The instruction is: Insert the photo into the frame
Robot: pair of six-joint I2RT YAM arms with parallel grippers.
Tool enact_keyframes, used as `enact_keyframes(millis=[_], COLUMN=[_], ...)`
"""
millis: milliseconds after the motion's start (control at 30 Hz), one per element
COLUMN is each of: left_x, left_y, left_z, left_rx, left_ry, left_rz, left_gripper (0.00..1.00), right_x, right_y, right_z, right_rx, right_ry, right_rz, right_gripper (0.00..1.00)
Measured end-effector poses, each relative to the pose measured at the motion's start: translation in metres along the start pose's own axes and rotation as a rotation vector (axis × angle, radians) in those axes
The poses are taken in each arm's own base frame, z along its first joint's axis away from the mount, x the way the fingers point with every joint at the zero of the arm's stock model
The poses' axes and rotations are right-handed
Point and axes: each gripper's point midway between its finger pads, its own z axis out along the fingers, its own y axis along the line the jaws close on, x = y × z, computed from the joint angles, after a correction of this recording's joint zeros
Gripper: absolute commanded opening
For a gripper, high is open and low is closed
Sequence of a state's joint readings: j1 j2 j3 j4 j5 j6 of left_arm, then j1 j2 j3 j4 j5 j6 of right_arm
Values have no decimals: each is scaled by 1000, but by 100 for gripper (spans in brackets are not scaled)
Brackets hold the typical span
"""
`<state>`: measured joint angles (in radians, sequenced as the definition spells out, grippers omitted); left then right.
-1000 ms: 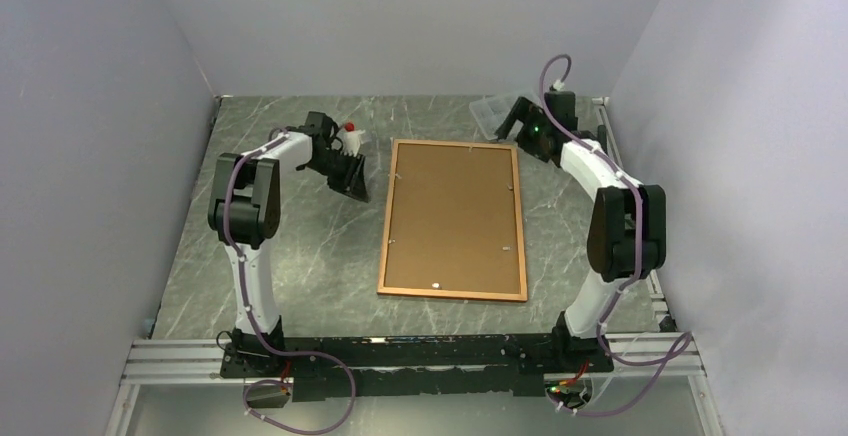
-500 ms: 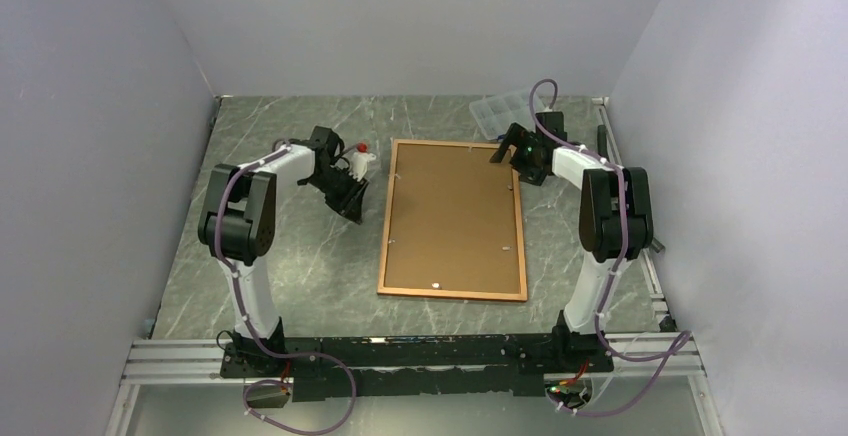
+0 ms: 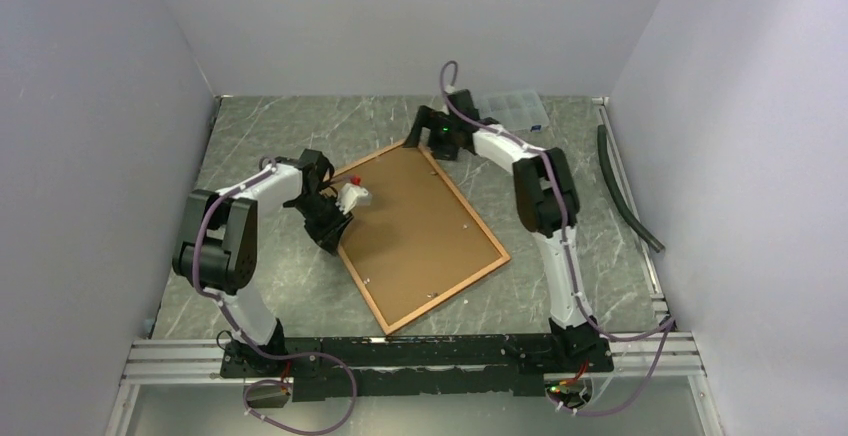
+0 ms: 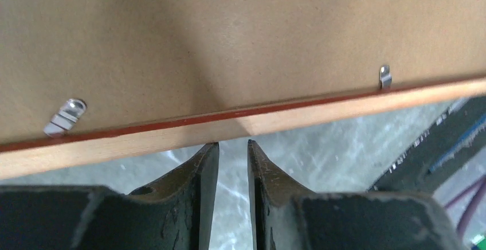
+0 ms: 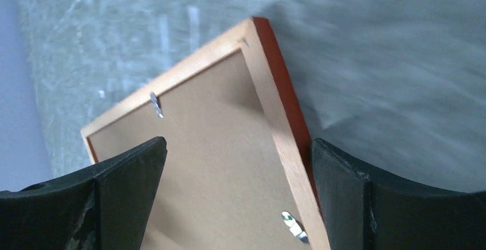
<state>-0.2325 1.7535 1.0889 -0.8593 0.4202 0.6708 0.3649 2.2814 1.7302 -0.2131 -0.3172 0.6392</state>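
The table [image 3: 270, 136] is grey-green stone with pale veins. On its left, the left gripper [image 3: 333, 228] sits low at the frame's left long side. In the left wrist view its two black, scuffed fingers [image 4: 200, 192] are nearly pressed together. A slim gap shows bare table between them and nothing is pinched. Their tips reach the outer edge of the wooden rail, but I cannot tell if they touch it.

The frame [image 3: 478, 274] lies flat, back up, at the middle of the table. It is turned on a slant, with its long axis running from far left to near right. One corner points far and the opposite one near. Its rail is thin pale wood with a reddish-brown outer face. Inside sits a matte brown board [image 3: 420, 236], held by small bent metal tabs [image 4: 66, 115] along the rim.

The right gripper [image 3: 421, 137] is at the far corner. Its black fingers [image 5: 344, 198] are spread wide and straddle that square corner. The right finger is just beside the red outer face.

Far right lies a clear plastic compartment box [image 3: 515, 108]. A black hose [image 3: 628, 191] curves along the right edge.
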Motion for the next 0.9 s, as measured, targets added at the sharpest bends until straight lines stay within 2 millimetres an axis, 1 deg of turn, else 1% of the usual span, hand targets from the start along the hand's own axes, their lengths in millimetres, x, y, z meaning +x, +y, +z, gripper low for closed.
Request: enact_keyframes(millis=[33, 133, 200, 233, 300, 367, 400, 433, 467, 533, 567, 600, 667, 700, 767, 800, 833, 867, 900], left_x=[4, 16, 18, 16, 9, -5, -10, -23, -26, -36, -41, -46, -55, -58, -60, -59, -57, -54, -51], left_y=[-4, -14, -17, -19, -19, -18, -16, -11, -4, 18, 35, 55, 103, 128, 179, 198, 217, 233, 242], left_z=[-2, -13, -19, -24, -36, -55, -64, -80, -86, -106, -115, -123, -135, -139, -138, -135, -128, -119, -110], left_rx=[4, 24, 38, 46, 59, 71, 74, 68, 57, 8, -29, -73, -173, -220, -300, -322, -341, -352, -352], left_ry=[7, 44, 52, 52, 39, -1, -23, -69, -90, -153, -186, -216, -272, -293, -323, -331, -337, -339, -336], left_rz=[3, -1, 5, 7, 19, 31, 32, 36, 26, -19, -53, -91, -173, -215, -308, -345, -385, -423, -452], left_gripper=[33, 37, 41, 42, 45, 45, 45, 45, 44, 42, 41, 39, 38, 38, 37, 38, 38, 38, 38], right_x=[0, -3, -4, -1, -4, -11, -15, -18, -20, -20, -19, -14, 3, 19, 56, 72, 92, 112, 129], right_y=[17, 57, 76, 78, 81, 72, 63, 54, 43, 28, 22, 19, 22, 26, 34, 35, 35, 32, 26], right_z=[12, 39, 45, 44, 37, 24, 11, -4, -22, -63, -87, -111, -149, -166, -192, -199, -206, -212, -216], right_rx=[-34, -97, -123, -121, -111, -77, -53, -25, 6, 48, 61, 67, 53, 36, -10, -24, -42, -47, -46], right_ry=[10, 23, 20, 26, 21, 5, -3, -13, -23, -51, -71, -87, -106, -103, -70, -47, -13, 26, 62], right_rz=[-17, -68, -92, -97, -105, -101, -94, -83, -69, -45, -31, -20, -11, -9, -8, -4, -1, 12, 30], right_gripper=[100, 100, 100, 100, 100, 100, 100, 100, 100, 100, 100, 100, 100, 100, 100, 100, 100, 100, 100])
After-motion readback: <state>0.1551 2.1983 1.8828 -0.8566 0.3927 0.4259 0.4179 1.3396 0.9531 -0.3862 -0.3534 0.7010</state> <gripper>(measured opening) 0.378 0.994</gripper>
